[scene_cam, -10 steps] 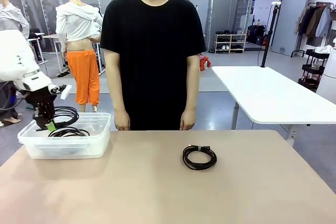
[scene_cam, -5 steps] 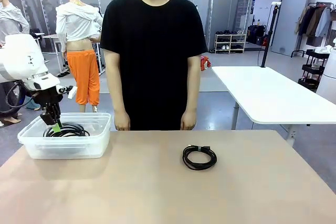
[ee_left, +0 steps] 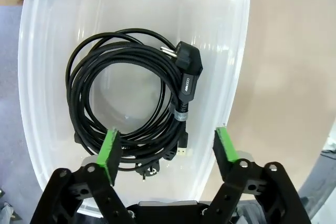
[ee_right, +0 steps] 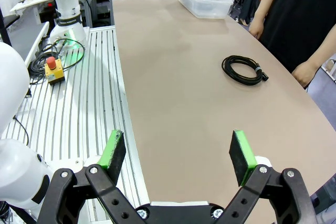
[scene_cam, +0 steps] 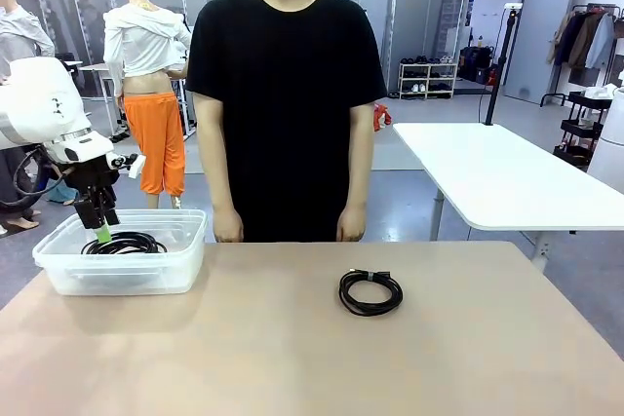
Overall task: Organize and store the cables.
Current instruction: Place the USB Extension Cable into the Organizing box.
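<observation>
Coiled black cable [ee_left: 131,103] lying flat on the floor of a clear plastic bin [ee_left: 231,77], its plug [ee_left: 190,64] resting on the upper right of the coil in the left wrist view; further plug ends show at the lower edge of the coil. In the front view the same coil [scene_cam: 124,242] sits inside the bin [scene_cam: 122,270], which stands at the left far part of the counter [scene_cam: 292,358]. A second coiled cable [scene_cam: 370,292] lies on the bare counter right of centre, well apart from the bin, and appears again in the right wrist view [ee_right: 243,70].

Left gripper [ee_left: 168,149] poised above the bin with its green-padded fingers [ee_left: 109,148] spread apart, holding nothing; the coil is below them, with no contact visible. In the front view this gripper [scene_cam: 101,229] hangs just over the bin's rim.

Right gripper [ee_right: 178,155] with fingers wide apart and empty, above the near edge of the counter beside a ribbed metal base.

A person in a black shirt [scene_cam: 285,94] stands at the far side, both hands [scene_cam: 227,225] hanging at the counter edge.
</observation>
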Motion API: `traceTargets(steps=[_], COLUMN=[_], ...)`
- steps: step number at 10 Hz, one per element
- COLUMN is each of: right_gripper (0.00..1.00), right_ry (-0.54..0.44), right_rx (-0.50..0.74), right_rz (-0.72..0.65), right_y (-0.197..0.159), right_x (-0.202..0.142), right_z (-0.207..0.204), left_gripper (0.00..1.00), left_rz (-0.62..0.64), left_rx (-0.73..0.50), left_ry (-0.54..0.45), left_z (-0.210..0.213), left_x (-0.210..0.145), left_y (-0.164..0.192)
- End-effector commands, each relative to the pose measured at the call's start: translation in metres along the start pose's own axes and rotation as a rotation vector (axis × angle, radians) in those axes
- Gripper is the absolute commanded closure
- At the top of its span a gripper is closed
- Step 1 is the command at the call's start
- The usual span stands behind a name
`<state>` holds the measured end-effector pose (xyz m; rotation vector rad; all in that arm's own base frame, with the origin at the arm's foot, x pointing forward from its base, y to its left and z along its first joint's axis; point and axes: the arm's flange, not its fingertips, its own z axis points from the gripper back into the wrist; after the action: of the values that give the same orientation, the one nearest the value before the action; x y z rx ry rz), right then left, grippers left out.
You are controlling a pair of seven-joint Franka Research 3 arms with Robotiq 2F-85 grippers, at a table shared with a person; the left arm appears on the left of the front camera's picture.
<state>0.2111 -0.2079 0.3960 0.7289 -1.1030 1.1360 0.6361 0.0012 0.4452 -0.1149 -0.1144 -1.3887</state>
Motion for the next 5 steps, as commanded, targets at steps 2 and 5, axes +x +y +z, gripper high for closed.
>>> traceTargets(steps=[2,5], right_gripper=[0.0,0.0], right_ry=[-0.014,-0.014], right_rx=[-0.003,-0.003], right_rz=[0.014,0.014], right_y=[-0.002,-0.002], right_x=[0.002,0.002], right_z=[0.002,0.002], left_gripper=[0.0,0.0], left_rz=[0.047,0.02], left_rx=[0.018,0.004], left_ry=[0.013,0.0], left_z=[0.005,0.003], left_x=[0.0,0.0], left_y=[-0.014,-0.003])
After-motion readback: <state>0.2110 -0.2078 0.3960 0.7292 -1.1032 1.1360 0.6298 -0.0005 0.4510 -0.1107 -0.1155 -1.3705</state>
